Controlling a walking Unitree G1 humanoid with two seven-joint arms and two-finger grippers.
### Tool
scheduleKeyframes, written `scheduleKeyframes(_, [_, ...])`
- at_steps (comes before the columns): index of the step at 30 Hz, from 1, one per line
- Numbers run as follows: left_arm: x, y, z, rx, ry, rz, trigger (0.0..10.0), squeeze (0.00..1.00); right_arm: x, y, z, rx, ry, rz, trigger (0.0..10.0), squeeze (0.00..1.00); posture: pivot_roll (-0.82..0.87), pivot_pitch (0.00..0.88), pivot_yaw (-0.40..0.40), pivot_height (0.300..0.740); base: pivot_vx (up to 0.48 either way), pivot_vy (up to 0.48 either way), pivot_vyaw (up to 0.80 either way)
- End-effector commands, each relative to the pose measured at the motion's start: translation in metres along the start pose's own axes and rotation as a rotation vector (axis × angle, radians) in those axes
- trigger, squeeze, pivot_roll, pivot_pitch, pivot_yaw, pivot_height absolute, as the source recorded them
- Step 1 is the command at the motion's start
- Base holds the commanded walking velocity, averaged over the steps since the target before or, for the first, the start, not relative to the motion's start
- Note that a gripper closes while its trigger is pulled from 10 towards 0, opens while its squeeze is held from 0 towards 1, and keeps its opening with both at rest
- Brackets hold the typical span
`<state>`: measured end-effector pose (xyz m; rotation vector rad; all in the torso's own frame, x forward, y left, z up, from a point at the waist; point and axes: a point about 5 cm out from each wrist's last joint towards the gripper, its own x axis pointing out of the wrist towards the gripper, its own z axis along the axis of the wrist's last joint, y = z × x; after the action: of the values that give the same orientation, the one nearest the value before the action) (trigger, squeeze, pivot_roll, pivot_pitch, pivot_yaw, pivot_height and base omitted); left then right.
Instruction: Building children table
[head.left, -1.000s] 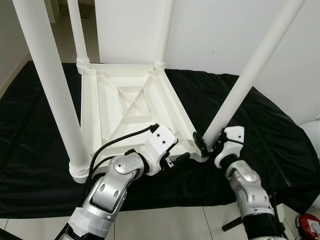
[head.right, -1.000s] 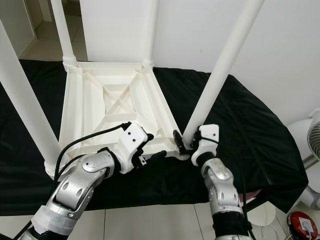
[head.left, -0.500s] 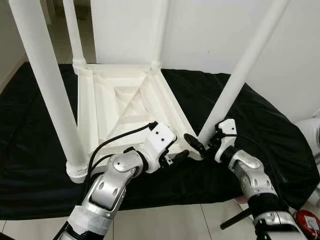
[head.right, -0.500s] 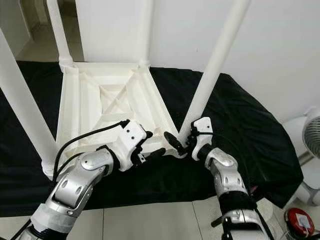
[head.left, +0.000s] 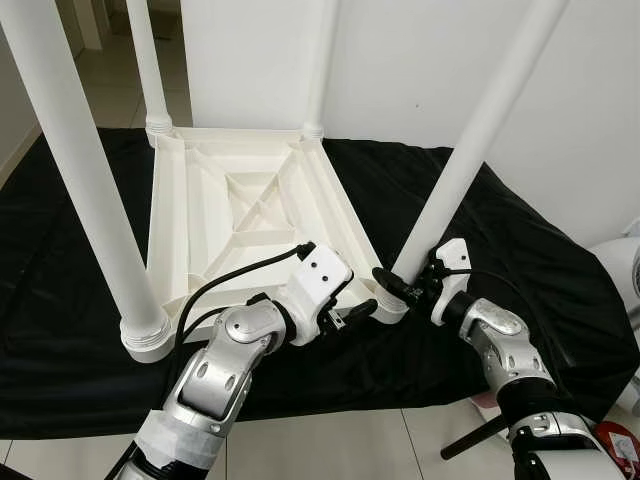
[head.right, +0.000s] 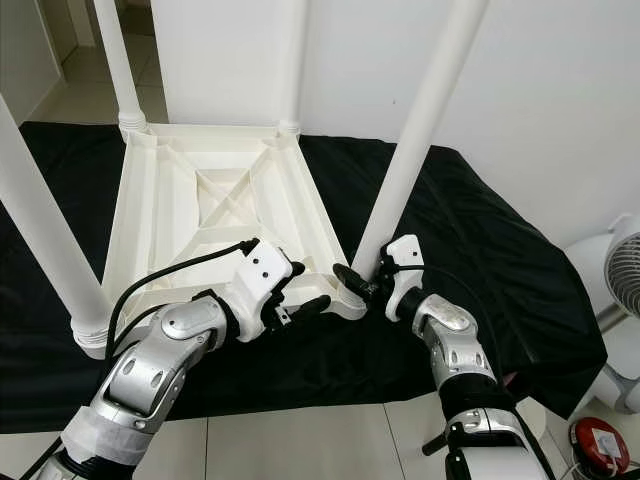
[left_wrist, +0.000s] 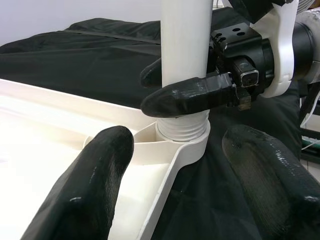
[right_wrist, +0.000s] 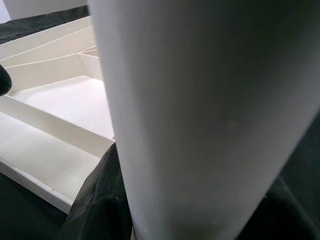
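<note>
Fourth leg being seated in the near right corner of the upturned children's table.

The white plastic table (head.left: 250, 215) lay upside down on a black cloth (head.left: 520, 250) in the middle of the frame, its legs pointing up. The right tool (head.left: 393, 289) was closed around the base of the near right leg (head.left: 470, 150), one finger (left_wrist: 192, 95) lying across it just above the threaded collar. The left tool (head.left: 352, 312) stood open at the lower centre, its fingers either side of the corner socket without gripping it. The leg looked stiff, light and smooth (likely slippery), so a low hold near the collar seemed best. Compared with a second ago, the leg stood less tilted and the right tool's wrist had rolled.
</note>
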<state>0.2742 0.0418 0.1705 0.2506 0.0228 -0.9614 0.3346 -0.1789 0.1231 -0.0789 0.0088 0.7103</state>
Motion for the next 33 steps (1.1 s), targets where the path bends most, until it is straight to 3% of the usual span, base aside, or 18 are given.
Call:
scheduleKeyframes(1, [0.002, -0.001, 0.003, 0.002, -0.004, 0.023, 10.0, 0.00, -0.003, 0.003, -0.015, 0.019, 0.064, -0.027, 10.0, 0.00, 0.01, 0.000, -0.099, 0.740, 0.000, 0.000, 0.00])
scheduleKeyframes(5, [0.002, -0.002, 0.002, 0.000, -0.003, 0.020, 10.0, 0.00, -0.001, 0.000, -0.014, -0.014, 0.061, -0.185, 10.0, 0.00, 0.00, 0.000, -0.103, 0.740, 0.000, 0.000, 0.00])
scheduleKeyframes(11, [0.002, -0.004, 0.001, -0.007, -0.003, 0.019, 10.0, 0.00, 0.001, 0.005, -0.010, 0.019, 0.029, -0.351, 10.0, 0.00, 0.00, 0.000, -0.110, 0.740, 0.000, 0.000, 0.00])
scheduleKeyframes(14, [0.003, -0.006, 0.001, -0.011, -0.003, 0.015, 10.0, 0.00, 0.000, 0.014, -0.009, 0.099, 0.015, -0.544, 10.0, 0.00, -0.01, 0.000, -0.114, 0.740, 0.000, 0.000, 0.00])
scheduleKeyframes(16, [0.003, -0.006, 0.001, -0.011, -0.003, 0.015, 10.0, 0.00, 0.000, 0.014, -0.009, 0.099, 0.015, -0.544, 10.0, 0.00, -0.01, 0.000, -0.114, 0.740, 0.000, 0.000, 0.00])
scheduleKeyframes(18, [0.004, -0.008, 0.000, -0.012, -0.004, 0.013, 10.0, 0.00, -0.002, 0.023, -0.015, 0.209, 0.030, -0.687, 10.0, 0.00, -0.01, 0.000, -0.116, 0.740, 0.000, 0.000, 0.00])
scheduleKeyframes(19, [0.004, -0.008, 0.000, -0.012, -0.004, 0.013, 10.0, 0.00, -0.002, 0.023, -0.015, 0.209, 0.030, -0.687, 10.0, 0.00, -0.01, 0.000, -0.116, 0.740, 0.000, 0.000, 0.00])
scheduleKeyframes(21, [0.004, -0.009, 0.000, -0.013, -0.004, 0.009, 10.0, 0.00, 0.000, 0.042, -0.015, 0.212, 0.034, -0.758, 10.0, 0.00, 0.00, 0.000, -0.120, 0.740, 0.000, 0.000, 0.00])
scheduleKeyframes(24, [0.004, -0.009, 0.000, -0.013, -0.004, 0.008, 10.0, 0.00, 0.001, 0.050, -0.015, 0.210, 0.035, -0.810, 10.0, 0.00, 0.00, 0.000, -0.124, 0.740, 0.000, 0.000, 0.00])
scheduleKeyframes(27, [0.004, -0.009, 0.000, -0.013, -0.005, 0.009, 10.0, 0.00, 0.007, 0.062, -0.013, 0.224, 0.033, -0.796, 10.0, 0.00, 0.00, 0.000, -0.124, 0.740, 0.000, 0.000, 0.00])
scheduleKeyframes(33, [0.004, -0.010, -0.001, -0.012, 0.000, 0.005, 10.0, 0.00, 0.002, 0.054, -0.005, 0.219, 0.032, -0.818, 10.0, 0.00, 0.00, 0.000, -0.127, 0.740, 0.000, 0.000, 0.00])
